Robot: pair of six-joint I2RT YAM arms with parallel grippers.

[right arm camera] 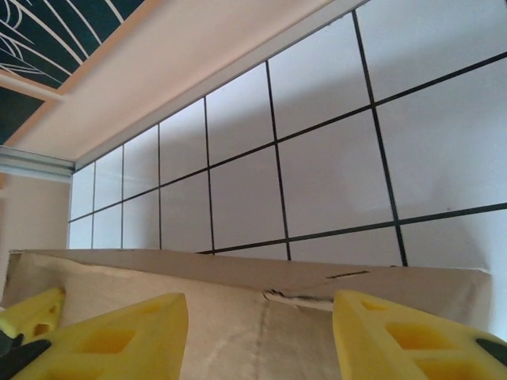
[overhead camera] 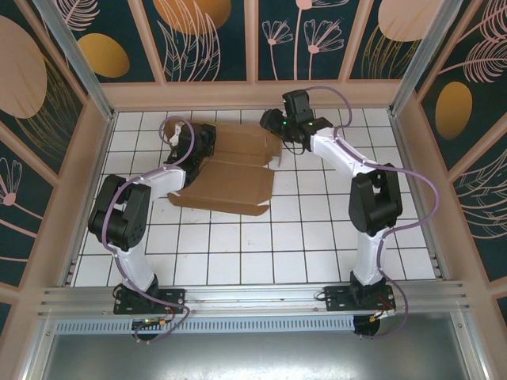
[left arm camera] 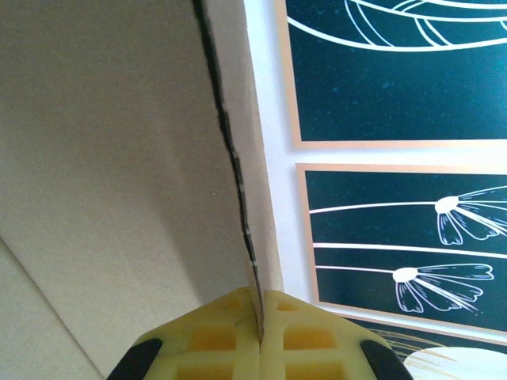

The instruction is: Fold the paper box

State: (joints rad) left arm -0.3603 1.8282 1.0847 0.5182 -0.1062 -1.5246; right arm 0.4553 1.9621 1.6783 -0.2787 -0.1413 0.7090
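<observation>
The paper box (overhead camera: 230, 178) is a brown cardboard sheet, partly folded, lying on the white tiled table left of centre. My left gripper (overhead camera: 203, 149) is at the box's left rear part. In the left wrist view its yellow fingers (left arm camera: 230, 332) are pressed together on the edge of an upright cardboard panel (left arm camera: 119, 158). My right gripper (overhead camera: 274, 127) is at the box's back right corner. In the right wrist view it stands open (right arm camera: 260, 336), its fingers (right arm camera: 119, 336) spread above a cardboard flap (right arm camera: 158, 265) with a small torn notch, nothing clamped.
The tiled table (overhead camera: 317, 229) stretches to the right and front of the box. Patterned wall panels (overhead camera: 214, 39) and beige ledges close it in at the back and sides. A metal rail (overhead camera: 253, 297) runs along the near edge by the arm bases.
</observation>
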